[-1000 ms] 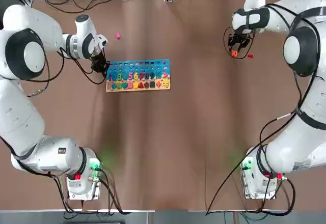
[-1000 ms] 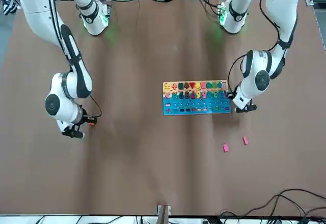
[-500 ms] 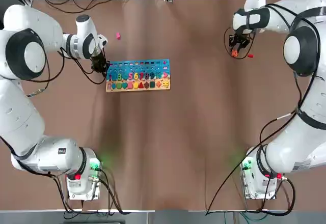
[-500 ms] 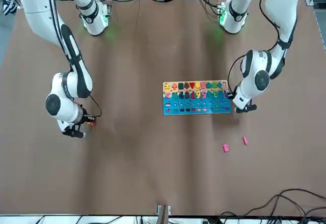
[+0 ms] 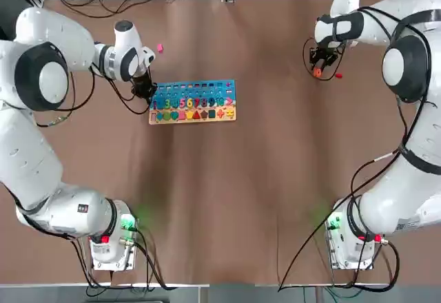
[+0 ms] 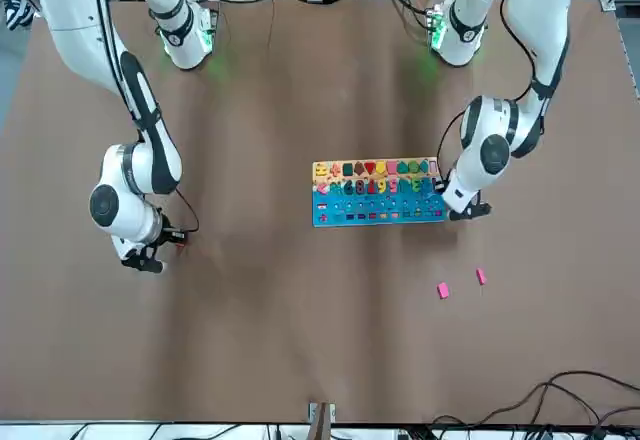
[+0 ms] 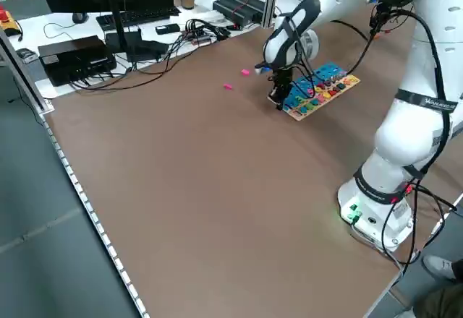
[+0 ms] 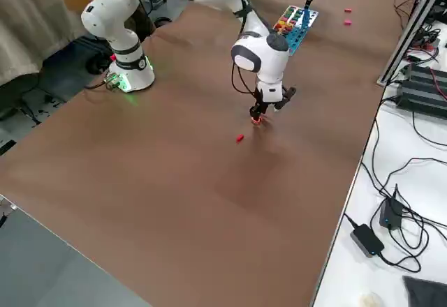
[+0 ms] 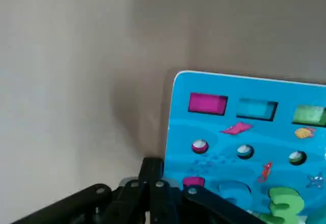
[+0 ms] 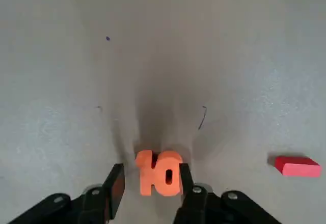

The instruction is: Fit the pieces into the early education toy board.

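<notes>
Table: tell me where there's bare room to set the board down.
The whole near half of the table, between the two arm bases, is bare. Crowded: the left pincer by the board, and the right pincer over the orange piece.

Brown table [image 5: 227,200]. On it: early education toy board [image 5: 193,100] far-left of centre, two pink pieces [image 6: 443,290] [image 6: 481,276] close together beyond it, red piece [image 5: 338,76] far-right, orange "10" piece [image 10: 159,172] just beside the red one.
</notes>
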Robot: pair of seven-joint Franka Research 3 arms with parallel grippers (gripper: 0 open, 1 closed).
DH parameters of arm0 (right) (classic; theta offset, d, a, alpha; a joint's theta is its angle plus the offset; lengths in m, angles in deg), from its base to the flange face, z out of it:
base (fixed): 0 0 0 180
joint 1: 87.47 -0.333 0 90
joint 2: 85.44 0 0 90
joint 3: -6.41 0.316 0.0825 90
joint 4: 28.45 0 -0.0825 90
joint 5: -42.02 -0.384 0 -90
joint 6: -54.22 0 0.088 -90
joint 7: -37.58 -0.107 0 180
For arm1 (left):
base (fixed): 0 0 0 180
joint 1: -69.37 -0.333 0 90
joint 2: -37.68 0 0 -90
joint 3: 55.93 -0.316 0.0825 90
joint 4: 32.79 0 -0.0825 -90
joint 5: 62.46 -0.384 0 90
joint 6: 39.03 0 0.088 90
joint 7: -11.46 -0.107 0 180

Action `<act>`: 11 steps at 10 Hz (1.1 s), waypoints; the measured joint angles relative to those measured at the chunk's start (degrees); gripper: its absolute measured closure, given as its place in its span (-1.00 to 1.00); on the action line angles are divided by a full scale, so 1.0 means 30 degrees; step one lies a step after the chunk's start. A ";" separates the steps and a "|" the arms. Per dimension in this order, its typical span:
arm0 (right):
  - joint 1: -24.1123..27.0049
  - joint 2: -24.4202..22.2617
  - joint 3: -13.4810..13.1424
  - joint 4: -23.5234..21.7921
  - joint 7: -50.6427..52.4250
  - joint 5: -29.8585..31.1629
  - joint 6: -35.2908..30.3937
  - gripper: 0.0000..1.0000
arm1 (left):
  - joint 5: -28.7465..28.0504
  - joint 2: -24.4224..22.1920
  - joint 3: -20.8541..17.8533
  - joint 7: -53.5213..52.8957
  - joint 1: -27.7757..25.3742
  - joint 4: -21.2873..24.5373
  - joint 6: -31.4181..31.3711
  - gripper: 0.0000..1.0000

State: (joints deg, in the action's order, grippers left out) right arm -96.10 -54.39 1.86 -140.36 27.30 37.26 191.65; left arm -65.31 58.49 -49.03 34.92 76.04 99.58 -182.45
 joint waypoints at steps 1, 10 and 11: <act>0.0002 0.0096 -0.0005 -0.0007 -0.0009 -0.0004 0.0026 -0.05 | 0.0000 0.0061 0.0019 0.0405 0.0435 -0.0096 -0.0051 0.98; 0.0110 0.0344 -0.0086 -0.0081 -0.0038 -0.0014 -0.0031 -0.07 | 0.0018 0.1894 0.0298 0.3811 0.4108 -0.3035 -0.0151 0.98; 0.0108 0.0344 -0.0080 -0.0081 -0.0039 -0.0015 -0.0131 -0.08 | 0.0019 0.2194 0.0320 0.4071 0.4554 -0.3518 -0.0154 0.98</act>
State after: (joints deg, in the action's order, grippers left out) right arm -95.78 -53.36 1.62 -140.60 27.18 37.22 191.26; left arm -65.25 65.07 -48.07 47.13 89.71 89.03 -182.91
